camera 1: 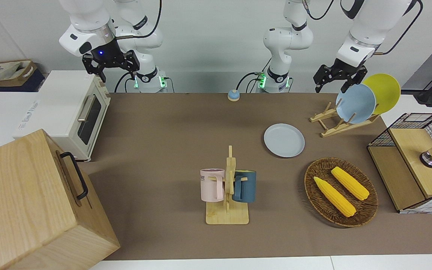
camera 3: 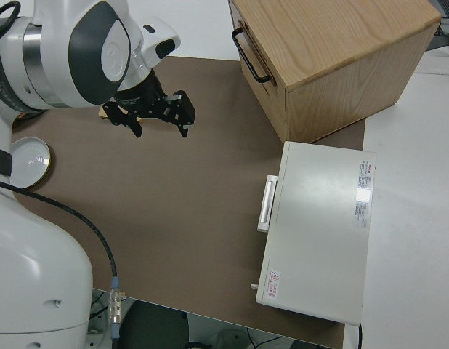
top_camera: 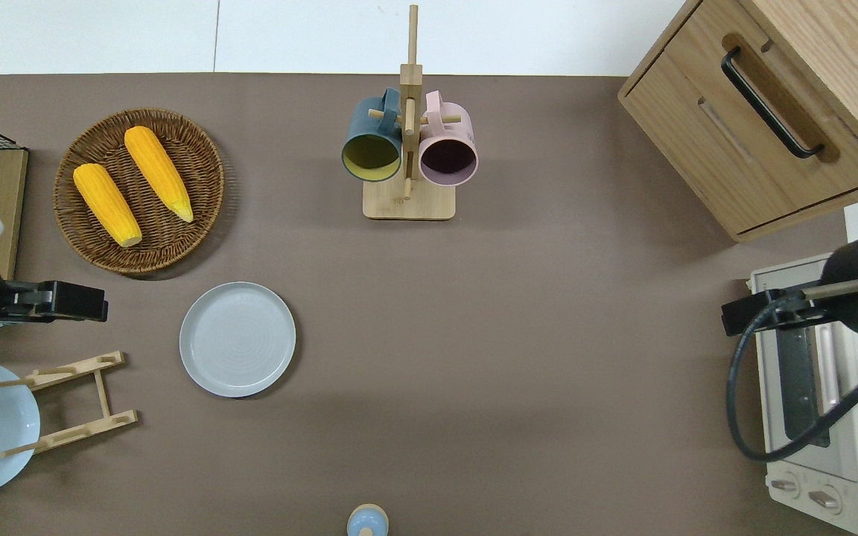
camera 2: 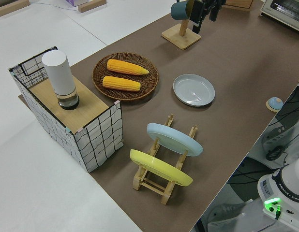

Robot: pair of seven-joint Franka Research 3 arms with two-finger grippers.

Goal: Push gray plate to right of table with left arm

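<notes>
The gray plate (camera 1: 284, 140) lies flat on the brown table (camera 1: 163, 150), between the wicker basket and the wooden plate rack. It also shows in the overhead view (top_camera: 237, 339) and the left side view (camera 2: 193, 90). My left gripper (camera 1: 336, 84) is open and empty, up in the air. In the overhead view my left gripper (top_camera: 97, 305) is over bare table between the basket and the rack, beside the plate toward the left arm's end and apart from it. My right gripper (camera 1: 111, 67) is open and parked.
A mug tree (camera 1: 228, 183) holds a pink and a dark blue mug. A wicker basket (camera 1: 341, 221) holds two corn cobs. A rack holds a bluer plate (camera 1: 354, 103) and a yellow plate (camera 1: 383, 92). Toaster oven (camera 1: 75, 112), wooden drawer box (camera 1: 32, 202), wire shelf (camera 1: 411, 165), small bell (camera 1: 233, 95).
</notes>
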